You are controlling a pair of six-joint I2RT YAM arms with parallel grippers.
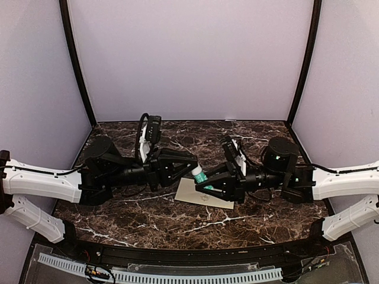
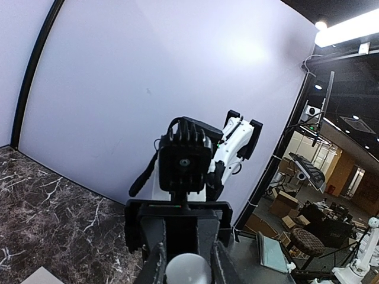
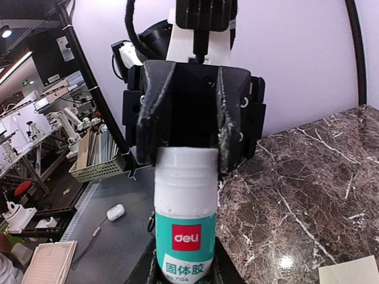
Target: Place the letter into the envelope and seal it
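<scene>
Two grippers share one glue stick above the middle of the dark marble tabletop. Your left gripper is clenched on its white cap, and your right gripper is clamped around the teal-labelled body, which the right wrist view shows seated between its own fingers. The stick is hard, smooth plastic, so it will take a firm squeeze, but it can twist in the pads if you pull off-axis; I'd judge a straight pull apart is what the cap wants. The envelope lies flat directly beneath both grippers, about midway between the left and right edges of the tabletop and a little nearer the front edge than the back. No separate tan letter shows anywhere (it may already be inside, though the frames cannot confirm that, since the arms cover part of the envelope). Treat the envelope as very light, thin and floppy: on polished stone it will likely slide when the glue tip drags across it, so expect to pin one corner or edge with a free gripper while you work. When you fold the flap, take it at its outer edge, not the body, and press down along the crease; pinching the middle risks buckling the paper.
</scene>
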